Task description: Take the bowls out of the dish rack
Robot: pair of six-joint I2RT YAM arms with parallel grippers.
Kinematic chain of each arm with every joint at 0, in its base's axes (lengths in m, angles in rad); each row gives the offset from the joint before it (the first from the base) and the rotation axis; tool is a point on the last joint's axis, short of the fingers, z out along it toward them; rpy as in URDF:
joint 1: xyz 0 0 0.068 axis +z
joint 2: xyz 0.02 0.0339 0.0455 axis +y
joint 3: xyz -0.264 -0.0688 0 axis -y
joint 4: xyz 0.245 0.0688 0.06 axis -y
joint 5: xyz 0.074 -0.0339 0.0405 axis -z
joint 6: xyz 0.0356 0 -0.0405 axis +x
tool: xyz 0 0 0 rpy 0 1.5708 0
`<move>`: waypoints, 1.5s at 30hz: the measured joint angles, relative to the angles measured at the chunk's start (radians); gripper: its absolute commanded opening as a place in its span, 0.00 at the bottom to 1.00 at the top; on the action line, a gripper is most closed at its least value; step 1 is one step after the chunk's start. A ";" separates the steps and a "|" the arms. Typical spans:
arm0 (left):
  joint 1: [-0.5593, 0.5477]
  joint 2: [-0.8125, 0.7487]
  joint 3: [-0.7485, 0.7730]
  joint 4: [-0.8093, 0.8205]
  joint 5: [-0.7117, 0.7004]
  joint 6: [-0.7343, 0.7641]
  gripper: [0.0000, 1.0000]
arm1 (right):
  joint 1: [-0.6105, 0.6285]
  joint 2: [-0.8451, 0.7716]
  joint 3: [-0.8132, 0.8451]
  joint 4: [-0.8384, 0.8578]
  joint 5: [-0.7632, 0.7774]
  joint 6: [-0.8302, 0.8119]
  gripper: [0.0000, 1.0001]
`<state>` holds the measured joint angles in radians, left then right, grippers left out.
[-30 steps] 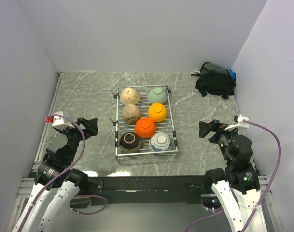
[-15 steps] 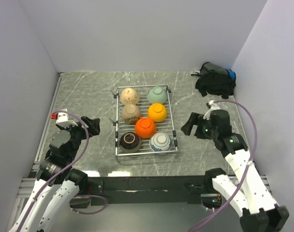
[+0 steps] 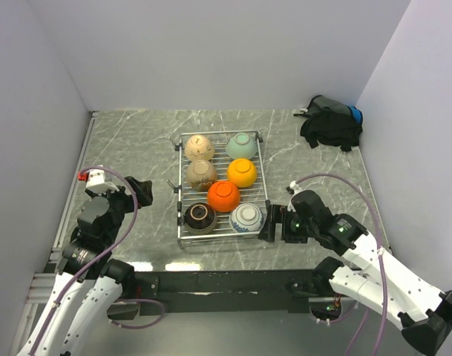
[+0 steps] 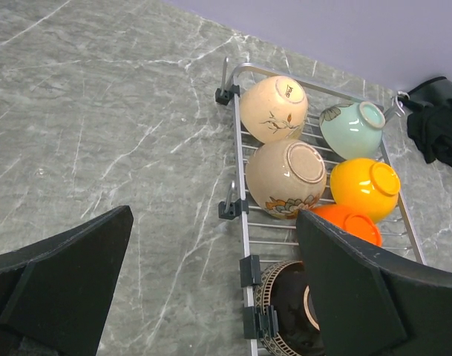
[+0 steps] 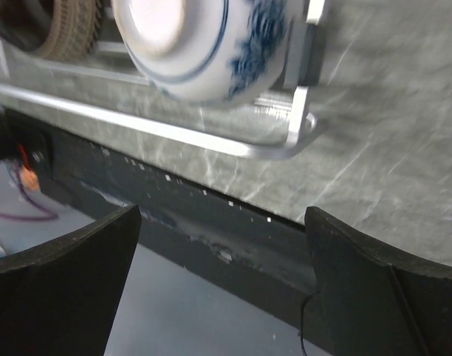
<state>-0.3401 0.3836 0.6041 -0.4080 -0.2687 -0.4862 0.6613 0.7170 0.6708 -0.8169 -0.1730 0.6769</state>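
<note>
Seven bowls (image 3: 224, 196) are seated in the rack (image 3: 180, 194) at mid-table. The right gripper (image 3: 270, 227) is positioned just beside the rack's near right corner, fingers spread, with the blue-white bowl (image 3: 247, 217) directly ahead. The left gripper (image 3: 140, 191) is positioned left of the rack, spread and not touching it. A black bag (image 3: 331, 122) is noted at far right.

Dish rack (image 4: 239, 174): shiny silver metal wire w/ black plastic clips (image 4: 225, 95). Bowls (image 3: 223, 196): smooth glossy glazed ceramic. Table (image 3: 136, 148): marble-look, slight sheen. Far-right bag (image 3: 331, 124): matt black cloth.
</note>
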 measured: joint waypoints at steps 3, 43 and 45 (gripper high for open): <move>0.011 0.000 0.000 0.000 0.009 0.000 1.00 | 0.075 0.024 -0.033 0.008 0.015 0.037 1.00; 0.027 0.191 0.050 -0.005 0.089 0.006 0.99 | 0.339 0.912 0.623 0.388 0.176 -0.232 1.00; 0.027 0.279 0.109 -0.016 0.107 0.008 1.00 | 0.325 0.842 0.575 0.373 0.210 -0.251 1.00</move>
<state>-0.3126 0.6624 0.7132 -0.4236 -0.1616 -0.4778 0.9867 1.5585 1.2461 -0.4438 0.0372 0.4255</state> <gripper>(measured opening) 0.995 0.996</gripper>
